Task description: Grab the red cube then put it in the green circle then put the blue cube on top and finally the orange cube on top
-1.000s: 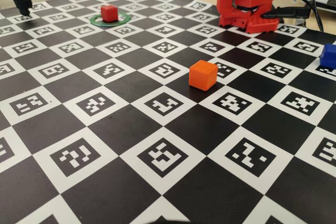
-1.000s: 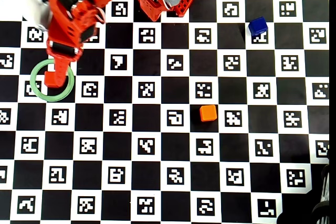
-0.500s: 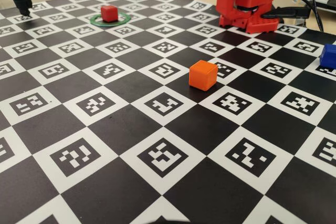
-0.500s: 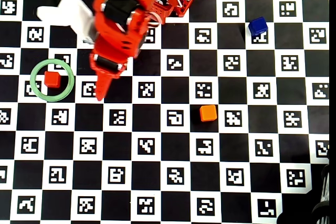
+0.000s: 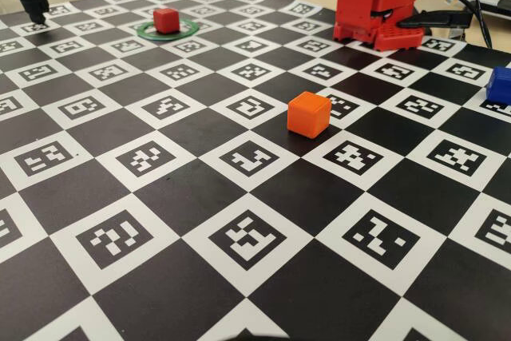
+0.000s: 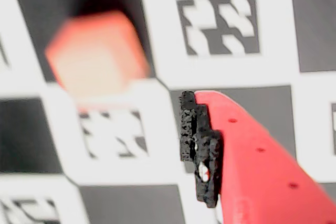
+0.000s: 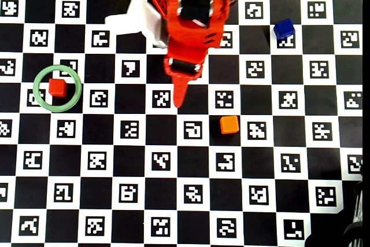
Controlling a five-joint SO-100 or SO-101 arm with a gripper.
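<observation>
No words, numbers or brand names can be read in any view. The only signs are the black-and-white square fiducial markers printed in the white squares of the checkered board (image 7: pixel 191 212); they cover it from near edge to far edge and left to right in the fixed and overhead views. In the wrist view they blur, so their patterns are perhaps not decodable there. The cubes carry no visible lettering.

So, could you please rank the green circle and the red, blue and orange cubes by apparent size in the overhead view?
1. green circle, clearly widest
2. orange cube, blue cube and red cube: they look alike, so no ranking among them
</observation>
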